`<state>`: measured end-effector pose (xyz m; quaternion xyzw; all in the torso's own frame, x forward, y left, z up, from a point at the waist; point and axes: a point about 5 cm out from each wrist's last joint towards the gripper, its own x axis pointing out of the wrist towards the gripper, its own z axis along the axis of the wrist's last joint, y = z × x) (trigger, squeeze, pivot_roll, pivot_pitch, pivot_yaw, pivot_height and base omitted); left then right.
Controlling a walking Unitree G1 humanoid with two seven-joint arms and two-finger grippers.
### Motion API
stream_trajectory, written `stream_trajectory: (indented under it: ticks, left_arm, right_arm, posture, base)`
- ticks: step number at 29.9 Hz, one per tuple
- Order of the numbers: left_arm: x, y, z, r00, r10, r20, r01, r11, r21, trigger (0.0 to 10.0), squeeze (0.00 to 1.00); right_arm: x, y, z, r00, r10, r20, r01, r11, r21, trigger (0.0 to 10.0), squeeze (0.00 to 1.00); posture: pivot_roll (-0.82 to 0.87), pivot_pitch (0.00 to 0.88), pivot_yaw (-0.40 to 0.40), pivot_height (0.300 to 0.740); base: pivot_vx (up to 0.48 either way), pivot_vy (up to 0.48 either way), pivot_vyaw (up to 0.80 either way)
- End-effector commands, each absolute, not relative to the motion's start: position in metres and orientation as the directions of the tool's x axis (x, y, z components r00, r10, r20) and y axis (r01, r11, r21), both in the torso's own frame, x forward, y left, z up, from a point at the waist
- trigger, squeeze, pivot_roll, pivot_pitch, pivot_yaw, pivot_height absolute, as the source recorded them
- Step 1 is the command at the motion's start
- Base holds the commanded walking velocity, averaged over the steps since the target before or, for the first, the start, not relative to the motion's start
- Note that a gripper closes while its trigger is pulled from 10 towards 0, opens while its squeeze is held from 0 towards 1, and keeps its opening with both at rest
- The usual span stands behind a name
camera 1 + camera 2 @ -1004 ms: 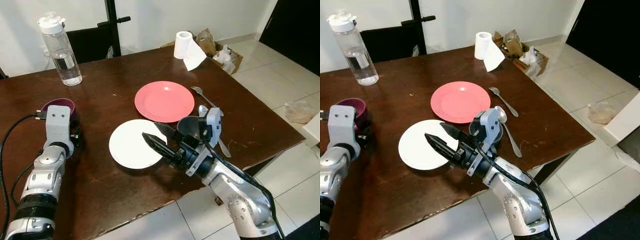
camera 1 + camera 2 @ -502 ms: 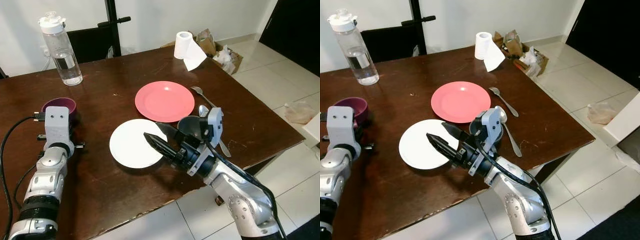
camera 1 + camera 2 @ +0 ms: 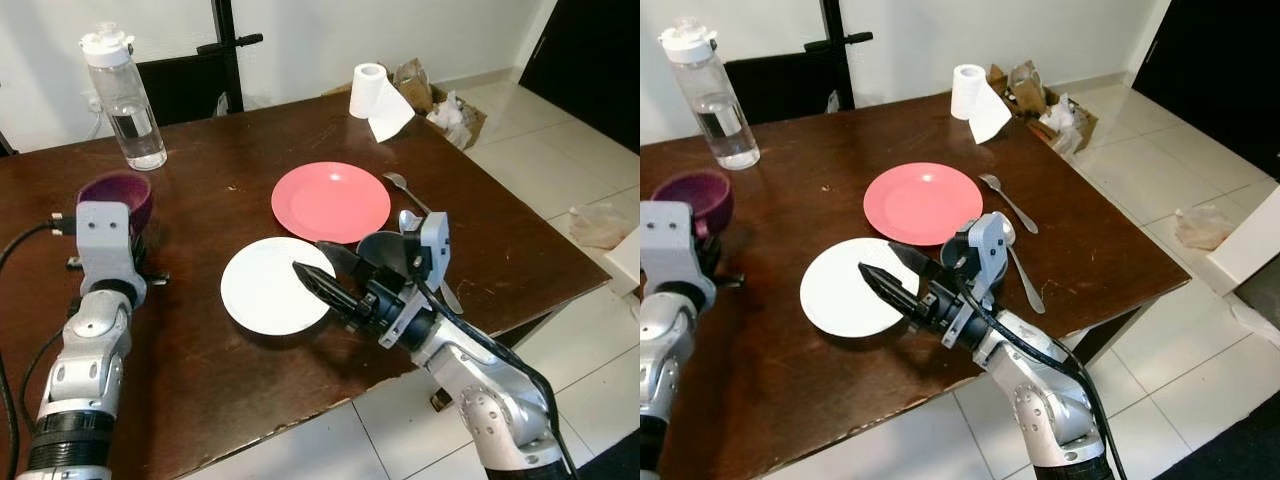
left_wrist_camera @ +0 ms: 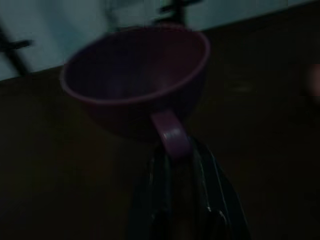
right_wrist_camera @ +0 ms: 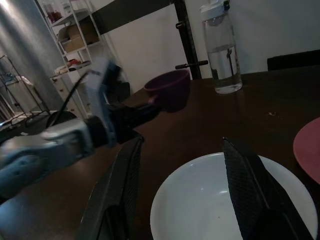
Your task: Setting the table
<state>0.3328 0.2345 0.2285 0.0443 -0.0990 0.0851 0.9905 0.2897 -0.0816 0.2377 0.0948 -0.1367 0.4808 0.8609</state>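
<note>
A purple cup hangs just above the table's left side, held by its handle. My left gripper is shut on that handle, and the right wrist view shows the cup raised clear of the wood. A white plate lies at the table's middle front, with a red plate just behind it. My right gripper hovers over the white plate's right edge, open, with nothing between its fingers. A fork lies right of the red plate. A second utensil lies partly hidden behind my right arm.
A clear water bottle stands at the back left. A paper towel roll stands at the back right corner. A cluttered cardboard box sits on the tiled floor beyond it. The table's front edge is chipped.
My left gripper has lifted the purple cup off the table and carried it slightly away from me. The right gripper has stayed over the white plate, barely shifting.
</note>
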Motion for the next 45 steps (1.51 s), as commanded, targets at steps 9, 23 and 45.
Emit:
stream_trajectory:
  ticks: [9, 23, 45]
  left_arm:
    - [0.289, 0.191, 0.254, 0.955, -0.213, 0.204, 0.185, 0.972, 0.147, 10.0, 0.00]
    - [0.298, 0.175, 0.256, 0.959, -0.089, 0.269, 0.050, 0.987, 0.151, 10.0, 0.00]
    - [0.305, 0.160, 0.248, 0.966, -0.098, 0.239, 0.073, 0.991, 0.109, 10.0, 0.00]
  right_arm:
    - [0.290, -0.101, 0.233, 0.714, 0.606, 0.351, -0.658, 0.752, 0.041, 10.0, 0.00]
    - [0.299, -0.138, 0.230, 0.864, 0.343, 0.369, -0.407, 0.907, 0.110, 10.0, 0.00]
    - [0.302, -0.136, 0.225, 0.883, 0.293, 0.367, -0.385, 0.899, 0.209, 10.0, 0.00]
  posture:
    - [0.12, 0.176, 0.073, 0.740]
    - [0.09, 0.158, 0.062, 0.740]
    - [0.08, 0.128, 0.066, 0.740]
  base:
    - [0.000, 0.000, 0.00]
    - [0.000, 0.000, 0.00]
    - [0.000, 0.000, 0.00]
